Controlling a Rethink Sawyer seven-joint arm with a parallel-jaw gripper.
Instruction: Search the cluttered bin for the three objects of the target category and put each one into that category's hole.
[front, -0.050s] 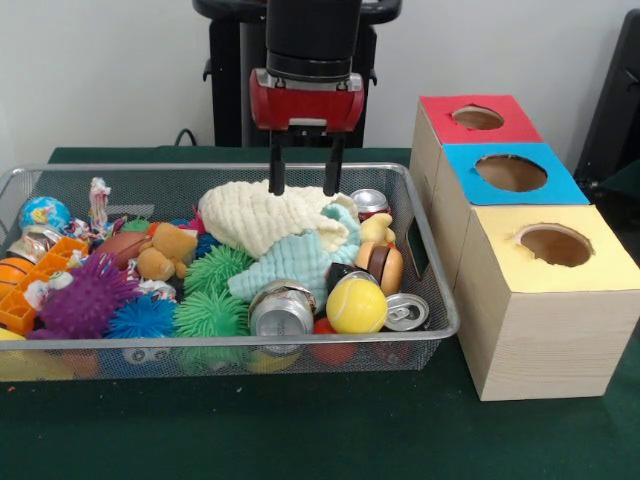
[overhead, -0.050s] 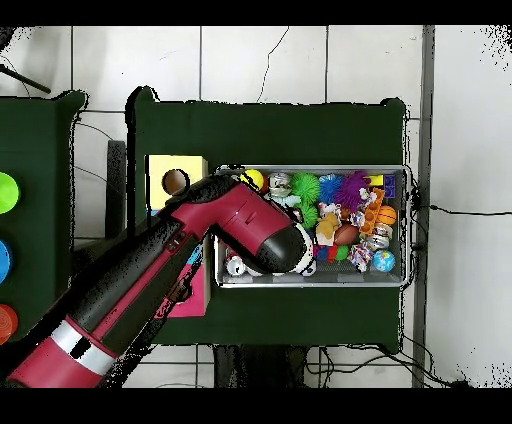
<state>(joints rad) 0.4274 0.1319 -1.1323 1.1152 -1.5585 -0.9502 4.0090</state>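
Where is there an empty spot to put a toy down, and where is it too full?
Free: the green table in front of the wire bin, and the strip beside the yellow-topped box. Crowded: inside the bin, toys, cans and cloths lie heaped wall to wall, and the open gripper hangs over the cream cloth.

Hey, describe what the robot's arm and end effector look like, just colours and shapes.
The arm is thick and rounded, dark red with black sections and a pale band near its base. In the front view, a black cylindrical wrist carries a glossy red block, and the end effector has two thin, straight black fingers hanging from it.
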